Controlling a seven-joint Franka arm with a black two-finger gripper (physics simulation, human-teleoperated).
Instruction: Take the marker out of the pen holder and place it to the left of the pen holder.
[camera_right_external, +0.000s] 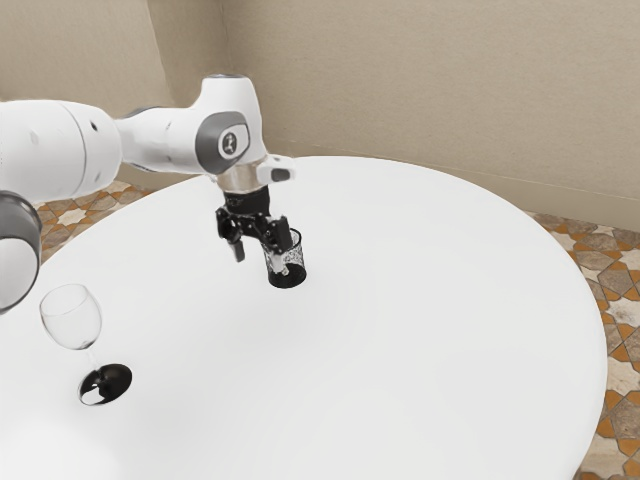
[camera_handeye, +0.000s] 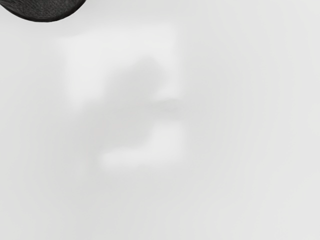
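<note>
In the exterior view the black gripper (camera_right_external: 260, 251) hangs low over the table with its two fingers spread apart. One finger overlaps the near-left part of the black mesh pen holder (camera_right_external: 287, 277), which stands upright; the other finger is out to the exterior view's left of it. A pale shape shows against the holder's mesh; I cannot tell whether it is the marker. The rounded dark mesh edge in the wrist view looks like part of the pen holder (camera_handeye: 43, 9). Nothing is visibly pinched between the fingers.
A clear wine glass (camera_right_external: 72, 318) with a dark round base stands at the exterior view's lower left, away from the hand. The round white table (camera_right_external: 430, 300) has its curved edge toward the exterior view's right. A wall rises behind it.
</note>
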